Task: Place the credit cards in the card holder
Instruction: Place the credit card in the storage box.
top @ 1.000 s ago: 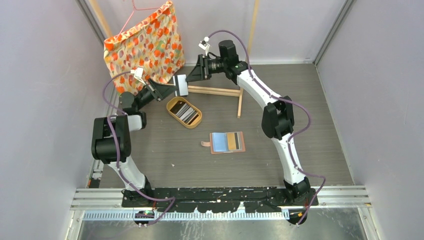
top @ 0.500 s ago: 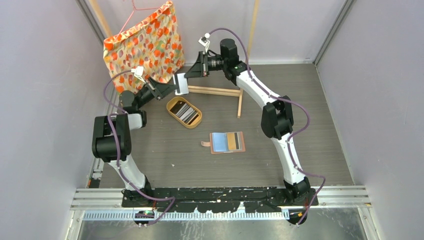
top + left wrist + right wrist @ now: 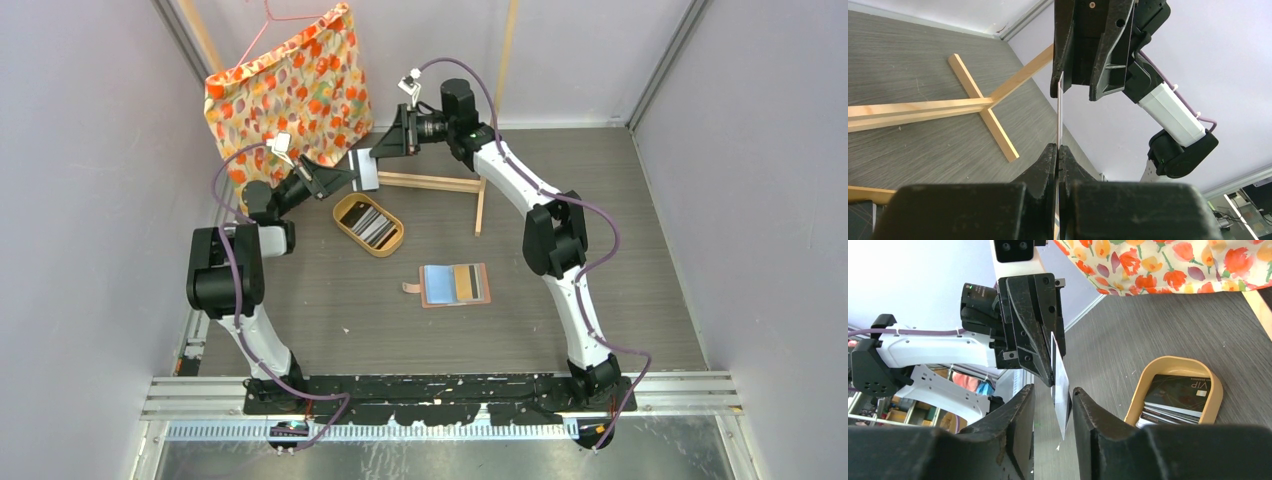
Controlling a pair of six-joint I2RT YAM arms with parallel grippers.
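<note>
A white-grey credit card [image 3: 366, 172] hangs in the air above the back of the table, with my left gripper [image 3: 345, 172] shut on its one end. In the left wrist view the card [image 3: 1059, 110] shows edge-on, rising from my left gripper [image 3: 1058, 150]. My right gripper [image 3: 1053, 390] stands open around the card's [image 3: 1060, 382] other end, with a gap on the left side. More credit cards [image 3: 1175, 395] lie stacked in an oval tan tray [image 3: 349, 207]. The card holder [image 3: 455, 284] lies open flat mid-table, away from both grippers.
A wooden stand [image 3: 430, 182] lies on the table below the grippers. A floral fabric bag [image 3: 290, 90] hangs at the back left. Grey walls close in on both sides.
The right jaws have closed in on the card and parted again. Both grippers and the card have barely shifted above the tray.
</note>
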